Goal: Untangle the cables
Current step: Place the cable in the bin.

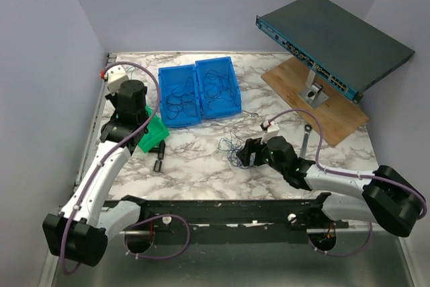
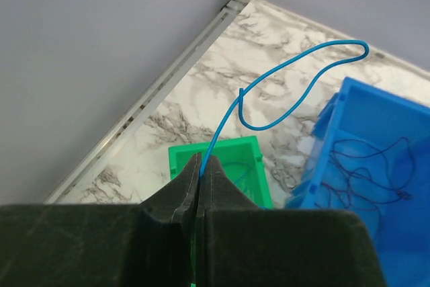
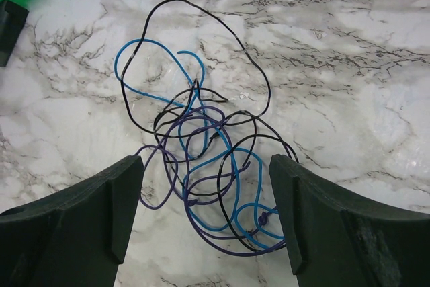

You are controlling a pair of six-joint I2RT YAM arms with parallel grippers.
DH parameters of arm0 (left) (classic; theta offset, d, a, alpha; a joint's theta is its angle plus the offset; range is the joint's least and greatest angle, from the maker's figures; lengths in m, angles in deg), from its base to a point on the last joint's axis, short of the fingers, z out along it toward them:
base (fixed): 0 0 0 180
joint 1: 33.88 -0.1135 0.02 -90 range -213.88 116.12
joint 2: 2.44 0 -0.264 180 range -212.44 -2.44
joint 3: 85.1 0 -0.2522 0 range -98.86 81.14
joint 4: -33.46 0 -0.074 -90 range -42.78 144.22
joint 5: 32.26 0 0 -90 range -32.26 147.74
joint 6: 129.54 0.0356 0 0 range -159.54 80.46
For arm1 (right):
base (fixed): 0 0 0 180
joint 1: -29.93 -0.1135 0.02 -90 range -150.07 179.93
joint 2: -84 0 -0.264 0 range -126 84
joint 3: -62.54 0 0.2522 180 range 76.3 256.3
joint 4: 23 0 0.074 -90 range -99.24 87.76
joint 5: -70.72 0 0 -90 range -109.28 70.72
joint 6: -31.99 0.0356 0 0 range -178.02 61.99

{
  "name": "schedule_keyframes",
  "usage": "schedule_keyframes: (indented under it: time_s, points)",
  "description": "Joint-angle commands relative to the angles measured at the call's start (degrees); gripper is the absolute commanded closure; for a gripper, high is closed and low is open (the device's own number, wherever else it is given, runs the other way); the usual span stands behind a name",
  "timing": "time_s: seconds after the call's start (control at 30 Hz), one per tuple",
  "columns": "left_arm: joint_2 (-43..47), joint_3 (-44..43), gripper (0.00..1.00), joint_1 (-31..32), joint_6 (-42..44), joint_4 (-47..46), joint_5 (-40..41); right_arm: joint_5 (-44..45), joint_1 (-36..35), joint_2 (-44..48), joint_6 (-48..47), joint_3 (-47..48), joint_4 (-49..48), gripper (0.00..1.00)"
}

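Observation:
A tangle of thin blue, black and purple cables [image 3: 201, 140] lies on the marble table, also seen in the top view [image 1: 230, 148]. My right gripper [image 3: 205, 196] is open just above the tangle, one jaw on each side of its near end, touching nothing; in the top view it [image 1: 246, 155] sits right of the tangle. My left gripper [image 2: 201, 164] is shut on one blue cable [image 2: 219, 129], which curls up and to the right. It hovers over a green bin [image 2: 215, 146] holding another blue cable. In the top view the left gripper [image 1: 121, 95] is at the green bin [image 1: 158, 132].
Two blue bins [image 1: 178, 69] [image 1: 215, 61] at the back hold several dark cables; one shows in the left wrist view [image 2: 349, 99]. A tilted network switch [image 1: 336, 42] stands on a wooden board [image 1: 295, 92]. A silver wrench [image 1: 306, 140] lies right of the right gripper. The wall corner is close on the left.

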Motion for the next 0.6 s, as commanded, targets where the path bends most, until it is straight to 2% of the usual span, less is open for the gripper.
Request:
schedule_keyframes:
  time_s: [0.0, 0.17, 0.27, 0.43, 0.57]
  points:
    - [-2.5, 4.8, 1.00, -1.0, -2.1, -7.3, 4.8, -1.0, -0.1, 0.9, 0.1, -1.0, -1.7, 0.17]
    - [-4.1, 7.3, 1.00, -1.5, -7.7, -2.2, 10.6, -0.7, -0.1, 0.9, 0.2, -0.8, -1.3, 0.17]
    - [-5.6, 6.9, 1.00, -3.7, -15.7, 4.4, 11.9, -0.3, -0.1, 0.9, 0.2, -1.0, -1.5, 0.17]
    - [-17.3, -2.9, 1.00, -6.4, -30.2, 24.5, 10.8, -0.1, -0.1, -0.6, 0.2, -0.2, -1.4, 0.17]
    - [-30.0, -15.3, 1.00, -6.3, -44.0, 47.8, 12.3, 0.4, -0.1, -0.8, 0.3, 0.0, -1.2, 0.17]
